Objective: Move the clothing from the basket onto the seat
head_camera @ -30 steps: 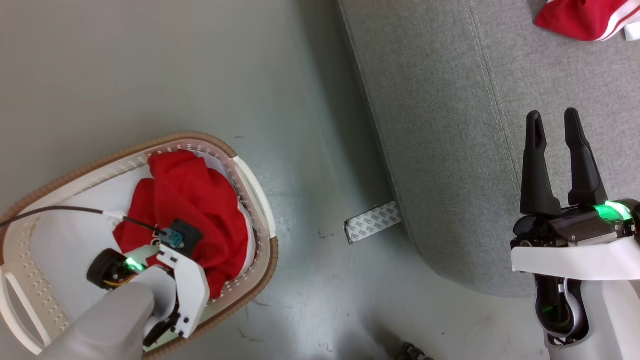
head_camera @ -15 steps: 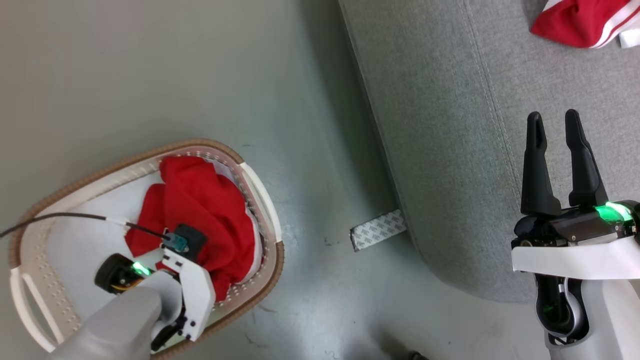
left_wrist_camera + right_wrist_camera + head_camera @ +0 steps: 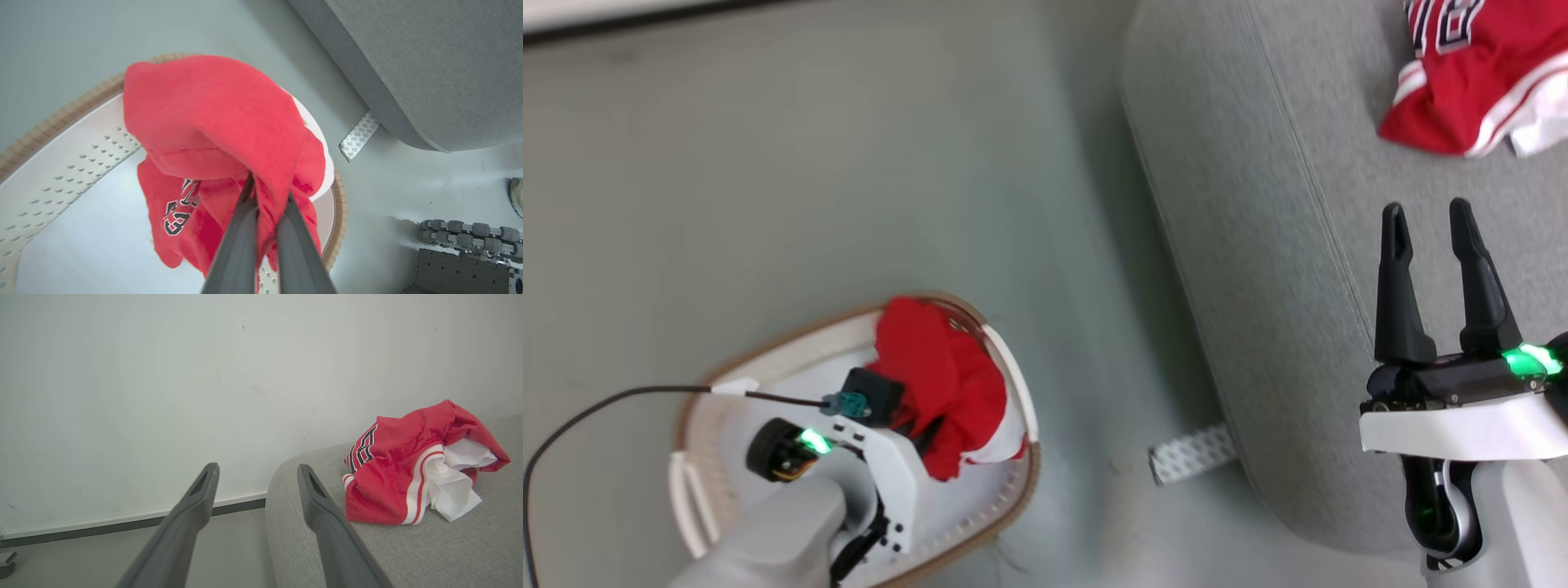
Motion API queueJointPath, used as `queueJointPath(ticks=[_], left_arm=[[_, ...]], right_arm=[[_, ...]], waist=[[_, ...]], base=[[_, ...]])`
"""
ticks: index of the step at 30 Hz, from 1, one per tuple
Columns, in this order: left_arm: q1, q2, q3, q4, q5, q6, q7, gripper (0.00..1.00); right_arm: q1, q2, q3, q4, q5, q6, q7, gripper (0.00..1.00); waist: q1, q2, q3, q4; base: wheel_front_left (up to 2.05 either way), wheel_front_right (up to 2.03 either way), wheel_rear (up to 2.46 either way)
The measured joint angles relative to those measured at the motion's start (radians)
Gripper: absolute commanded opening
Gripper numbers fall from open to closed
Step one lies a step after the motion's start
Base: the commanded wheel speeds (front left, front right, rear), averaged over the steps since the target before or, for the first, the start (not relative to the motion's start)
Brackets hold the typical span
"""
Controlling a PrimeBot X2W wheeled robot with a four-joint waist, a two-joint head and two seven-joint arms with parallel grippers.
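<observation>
Soft, light and limp, the bright red numbered jersey (image 3: 212, 110) lies bunched in the cream perforated plastic basket (image 3: 73, 163), the left gripper (image 3: 269, 190) clamped on a thick gathered fold, probably the surest hold.

from my head i look steeply down on basket (image 3: 1013, 384) and seat (image 3: 1258, 245). my left wrist camera hangs close over that basket; my right looks level across the seat toward a wall (image 3: 163, 375).

Basket (image 3: 1013, 377) on floor (image 3: 809, 163) left of seat (image 3: 1258, 245), garment (image 3: 939, 384) inside; another garment (image 3: 1462, 90) on seat; tape strip (image 3: 1192, 453) between, against seat.
</observation>
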Motion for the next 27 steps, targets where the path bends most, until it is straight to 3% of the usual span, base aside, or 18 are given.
queueJointPath(ticks=[14,27], left_arm=[[0.023,-0.059,0.035,-0.094,-0.05,0.0,-0.086,0.0],[0.085,0.002,0.285,-0.377,0.1,0.055,-0.088,0.0]], right_arm=[[0.074,0.0,0.011,0.068,-0.041,0.0,0.0,1.0],[0.163,-0.013,0.073,0.122,-0.017,0.0,0.0,1.0]], waist=[[-0.0001,0.0,-0.253,0.137],[-0.0002,0.0001,-0.44,0.235]], base=[[0.0,0.0,0.0],[0.0,0.0,0.0]])
